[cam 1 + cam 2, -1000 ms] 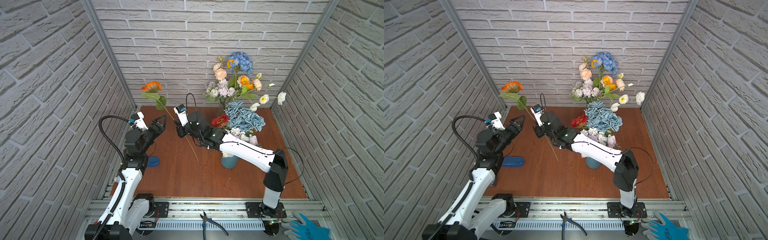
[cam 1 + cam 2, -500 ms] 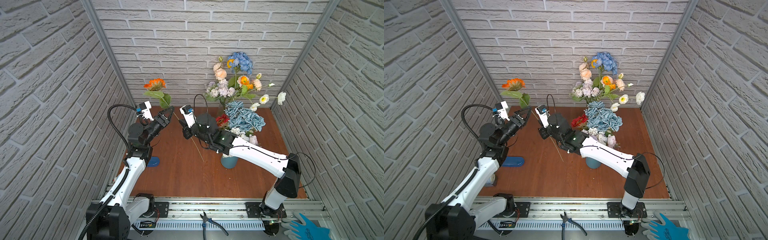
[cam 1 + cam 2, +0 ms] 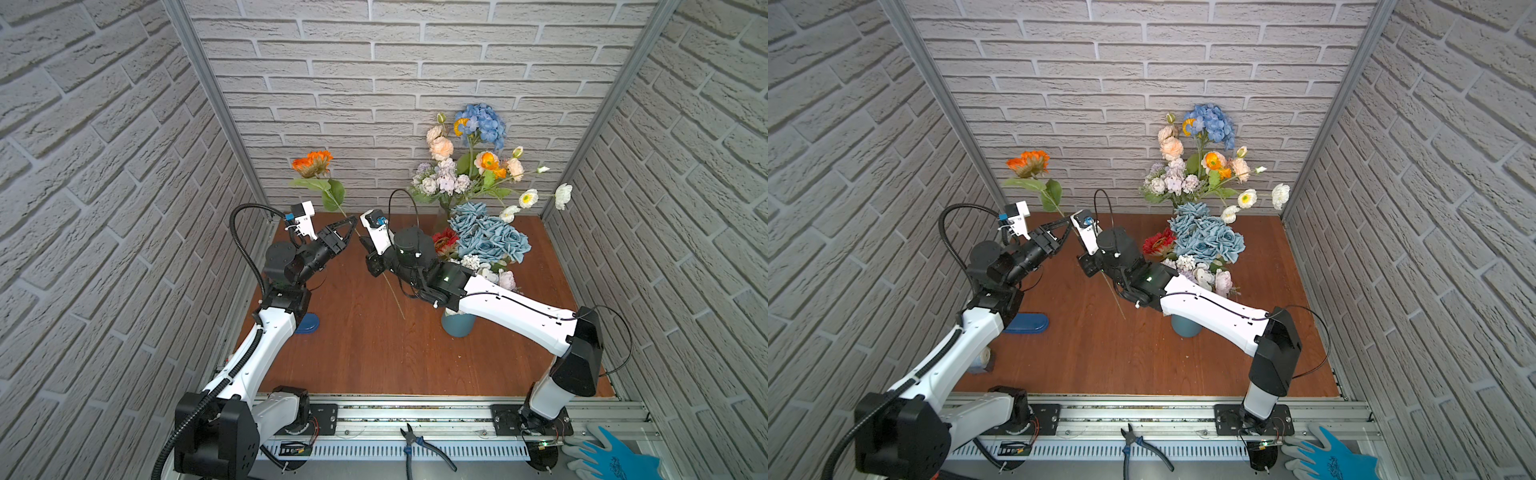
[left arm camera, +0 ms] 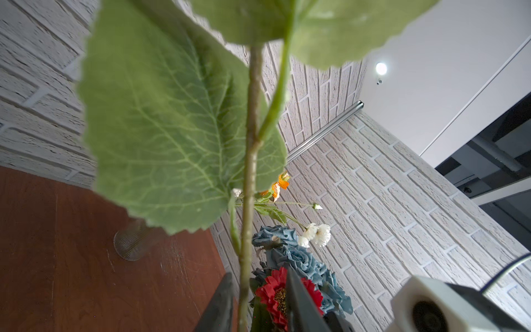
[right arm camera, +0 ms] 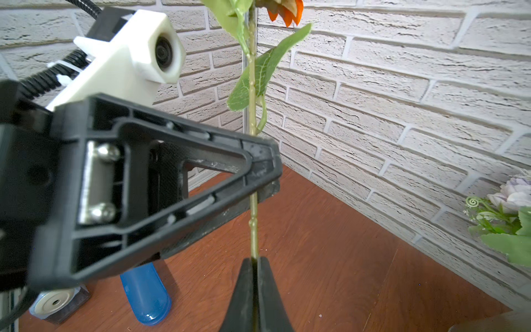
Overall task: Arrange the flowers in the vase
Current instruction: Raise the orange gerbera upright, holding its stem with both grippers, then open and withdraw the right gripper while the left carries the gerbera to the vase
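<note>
An orange flower on a long green stem stands raised at the back left. My right gripper is shut on the stem low down, as both top views show. My left gripper reaches the stem higher up, just below the leaves. Its jaws straddle the stem, open, with a gap on one side. A blue vase under my right forearm holds blue roses and a red daisy. A clear glass vase at the back holds a tall mixed bunch.
A blue oblong object lies on the wooden floor by the left arm, a small round-topped thing beside it. Brick walls close in three sides. Pliers and a blue glove lie on the front rail.
My left gripper has swung in to the stem and its jaws have narrowed around it. The right gripper has carried the flower a little right and more upright.
</note>
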Controlling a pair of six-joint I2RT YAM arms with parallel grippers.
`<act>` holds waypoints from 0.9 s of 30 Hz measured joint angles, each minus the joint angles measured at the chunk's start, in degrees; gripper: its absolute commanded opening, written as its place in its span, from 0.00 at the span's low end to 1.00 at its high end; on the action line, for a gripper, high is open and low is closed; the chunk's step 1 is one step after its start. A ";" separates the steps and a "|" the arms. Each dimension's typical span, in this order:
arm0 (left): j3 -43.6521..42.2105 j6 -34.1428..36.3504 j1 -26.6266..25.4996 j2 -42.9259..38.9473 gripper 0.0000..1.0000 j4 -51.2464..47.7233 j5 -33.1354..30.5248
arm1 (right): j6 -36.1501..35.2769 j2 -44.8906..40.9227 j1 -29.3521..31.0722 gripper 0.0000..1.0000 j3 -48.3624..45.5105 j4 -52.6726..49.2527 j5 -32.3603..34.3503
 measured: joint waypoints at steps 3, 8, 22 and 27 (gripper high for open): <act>0.00 0.44 0.00 0.02 0.07 -0.28 0.00 | -0.15 -0.02 0.00 0.05 -0.17 0.52 0.00; 0.00 1.38 -0.04 0.09 0.00 -1.14 -0.17 | -0.22 -0.74 0.00 0.11 -1.01 1.05 -0.04; -0.15 7.69 -2.84 -2.38 0.00 -5.01 -4.76 | 1.70 -18.91 -0.70 0.67 -9.70 -5.03 -3.58; -0.48 12.74 -11.41 -5.66 0.00 -5.90 -9.25 | 2.97 -29.59 -1.51 0.74 -13.38 -9.42 -1.51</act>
